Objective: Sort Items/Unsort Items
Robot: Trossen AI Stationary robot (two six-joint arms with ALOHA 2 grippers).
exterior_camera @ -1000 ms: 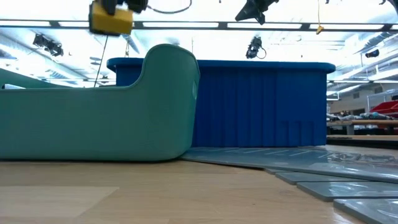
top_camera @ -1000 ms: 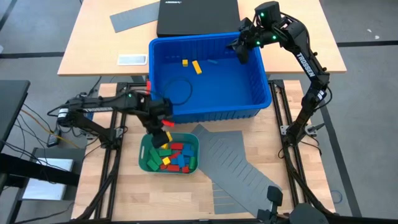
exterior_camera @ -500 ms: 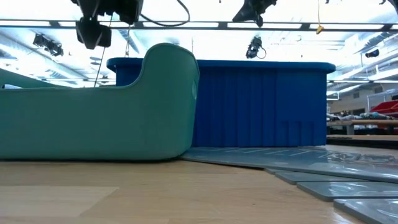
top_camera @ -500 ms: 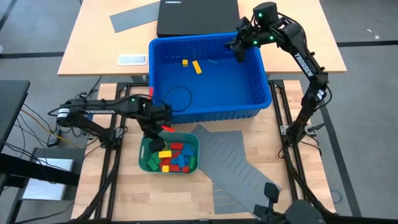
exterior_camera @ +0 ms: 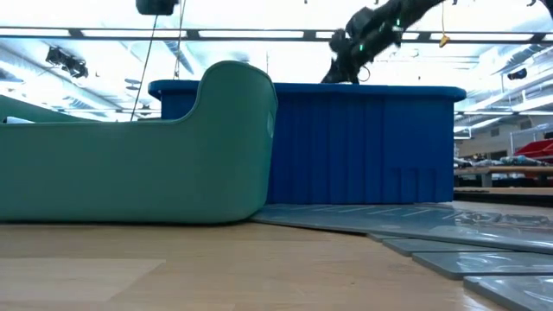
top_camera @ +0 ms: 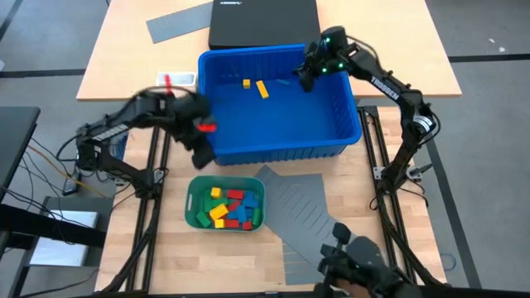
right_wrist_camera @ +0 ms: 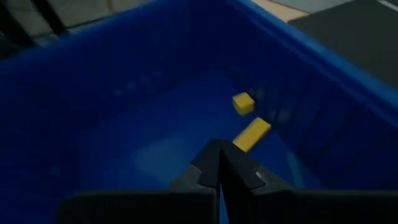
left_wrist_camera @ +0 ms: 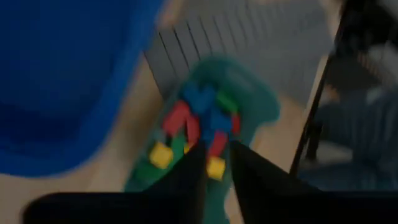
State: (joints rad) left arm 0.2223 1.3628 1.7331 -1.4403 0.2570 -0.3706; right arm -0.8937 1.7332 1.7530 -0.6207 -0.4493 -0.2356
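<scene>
While most of the blocks (top_camera: pixel 228 205) lie heaped in the teal tray (top_camera: pixel 190 212), red, yellow, green and blue together, two yellow blocks (top_camera: pixel 254 86) sit apart on the floor of the blue bin (top_camera: pixel 348 132), one small and squarish, one longer, close together but not touching. Those two lie just ahead of and below the right jaws, which are clenched on nothing at the end of the right arm (top_camera: pixel 377 74), over the bin near its far wall. The tray of blocks lies below and ahead of the left jaws, well apart from them; the left arm (top_camera: pixel 141 116) carries them just beside the bin's near left corner, and the blur there means I cannot tell whether they are released or grasping a block. I judge the risks as follows. If the left jaws do carry a block, a loose pinch could let it fall on the counter between tray and bin, or onto the grey divider sheet (top_camera: pixel 319 219) beside the tray, and a low pass could clip the bin's wall. On the right, clenched jaws lowered as they are would only shove the yellow pair; and since the pair lies so close, closing on one could nudge the other away.
</scene>
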